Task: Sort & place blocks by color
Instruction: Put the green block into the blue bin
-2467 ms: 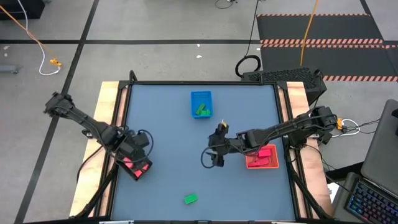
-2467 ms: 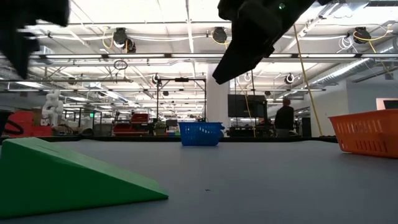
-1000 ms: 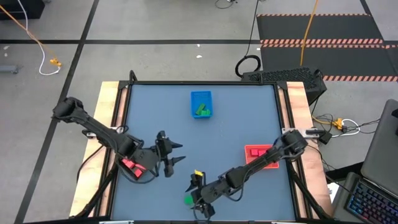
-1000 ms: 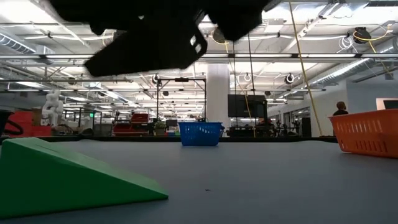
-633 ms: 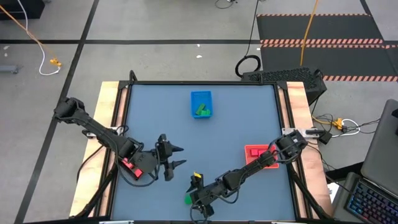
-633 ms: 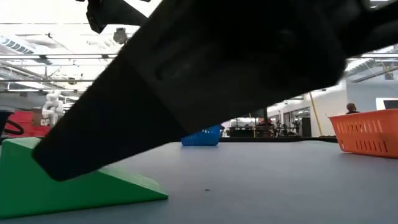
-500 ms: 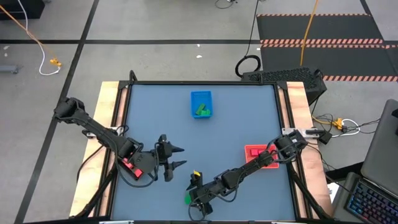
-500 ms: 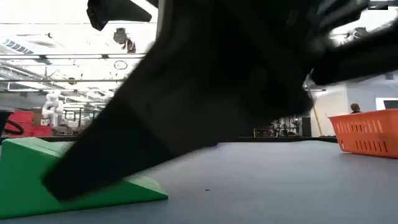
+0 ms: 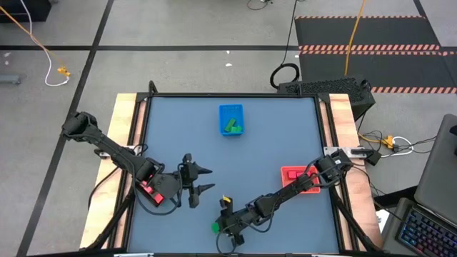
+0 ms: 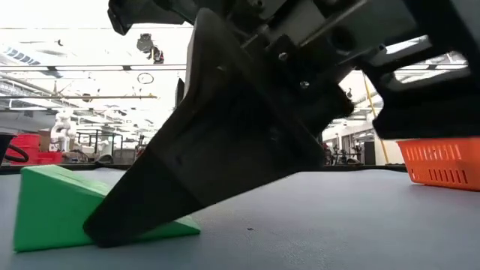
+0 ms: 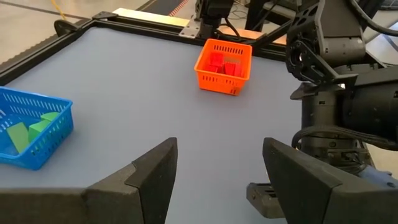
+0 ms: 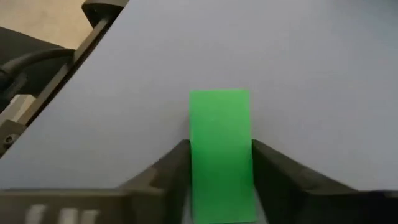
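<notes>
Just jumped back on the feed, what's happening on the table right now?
The right gripper is down at the near edge of the table, its fingers on either side of a green wedge block and closing on it. The left gripper hangs open and empty over the table's left side. Green blocks already lie in the blue basket and red ones in the orange basket.

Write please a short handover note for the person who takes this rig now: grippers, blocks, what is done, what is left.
Right gripper: down at the table's near edge, fingers on both sides of the green wedge block; a firm grip cannot be confirmed.
Left gripper: open, empty, waiting at the table's left.
Done: green blocks in the blue basket, red blocks in the orange basket.
Left: carry the wedge to the blue basket.
</notes>
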Controlling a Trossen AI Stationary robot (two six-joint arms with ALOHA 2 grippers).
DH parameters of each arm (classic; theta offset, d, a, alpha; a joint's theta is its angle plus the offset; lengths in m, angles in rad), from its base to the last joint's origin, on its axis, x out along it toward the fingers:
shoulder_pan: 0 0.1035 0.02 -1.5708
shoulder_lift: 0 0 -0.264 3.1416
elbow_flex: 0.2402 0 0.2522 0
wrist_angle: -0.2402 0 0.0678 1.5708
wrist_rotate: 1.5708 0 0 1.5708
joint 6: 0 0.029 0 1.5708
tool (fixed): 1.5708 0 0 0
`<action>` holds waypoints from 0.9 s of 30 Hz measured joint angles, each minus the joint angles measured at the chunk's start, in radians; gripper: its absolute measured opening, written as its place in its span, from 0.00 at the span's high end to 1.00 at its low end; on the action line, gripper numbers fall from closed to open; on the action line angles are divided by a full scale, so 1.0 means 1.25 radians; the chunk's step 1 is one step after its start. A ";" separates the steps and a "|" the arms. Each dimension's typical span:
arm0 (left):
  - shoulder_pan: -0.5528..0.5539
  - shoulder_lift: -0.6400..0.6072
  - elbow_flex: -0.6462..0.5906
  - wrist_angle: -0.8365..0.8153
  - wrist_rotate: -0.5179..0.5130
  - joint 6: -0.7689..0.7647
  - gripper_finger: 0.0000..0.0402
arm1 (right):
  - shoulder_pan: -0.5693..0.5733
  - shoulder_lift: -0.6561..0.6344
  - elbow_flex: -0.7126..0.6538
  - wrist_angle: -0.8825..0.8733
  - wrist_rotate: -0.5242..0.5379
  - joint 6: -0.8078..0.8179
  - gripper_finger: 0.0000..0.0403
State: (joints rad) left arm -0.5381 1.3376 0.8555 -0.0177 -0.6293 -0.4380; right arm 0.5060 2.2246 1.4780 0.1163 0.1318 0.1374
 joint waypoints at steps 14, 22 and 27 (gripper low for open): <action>-0.001 0.000 0.000 -0.006 0.000 -0.007 0.41 | 0.000 -0.003 0.000 -0.015 -0.001 -0.014 0.71; -0.001 -0.001 0.000 -0.006 0.000 -0.007 0.41 | 0.000 -0.019 -0.001 -0.025 -0.003 -0.021 0.71; -0.001 -0.001 0.000 -0.006 0.000 -0.007 0.41 | 0.000 -0.051 -0.001 -0.059 -0.002 -0.022 0.71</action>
State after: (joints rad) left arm -0.5392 1.3365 0.8555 -0.0254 -0.6294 -0.4465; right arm 0.5060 2.1614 1.4769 0.0424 0.1287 0.1097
